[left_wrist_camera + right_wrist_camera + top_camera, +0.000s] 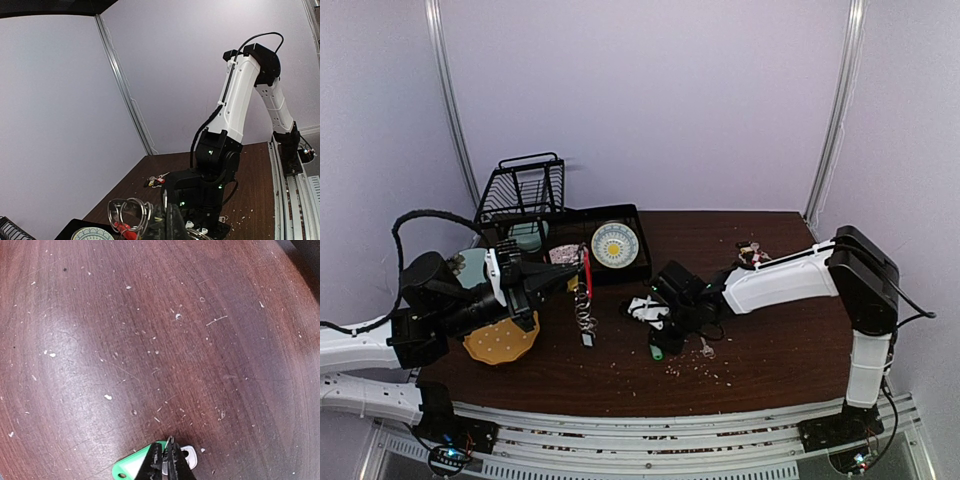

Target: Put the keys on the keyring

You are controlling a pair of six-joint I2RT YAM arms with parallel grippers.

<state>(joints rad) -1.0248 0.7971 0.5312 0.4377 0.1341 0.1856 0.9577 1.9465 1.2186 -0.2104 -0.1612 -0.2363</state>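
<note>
My left gripper point(563, 277) is shut on the keyring point(586, 290) and holds it above the table; its red clip point(586, 268) points up and the chain hangs down. In the left wrist view the silvery rings point(127, 210) and red clip point(123, 230) sit left of the closed gripper point(170, 222). My right gripper point(167, 460) is shut on the small ring of a key with a green tag point(131, 468) and silver head point(189, 455), low over the table. That key shows green in the top view point(658, 352). A bunch of other keys point(750, 252) lies far right, also seen from the left wrist point(156, 181).
A black tray point(642, 262) with a patterned plate point(613, 244) stands at the back, with a black wire basket point(520, 190) behind it. A yellow-brown plate point(502, 342) lies under the left arm. Crumbs are scattered over the dark wooden table point(770, 340).
</note>
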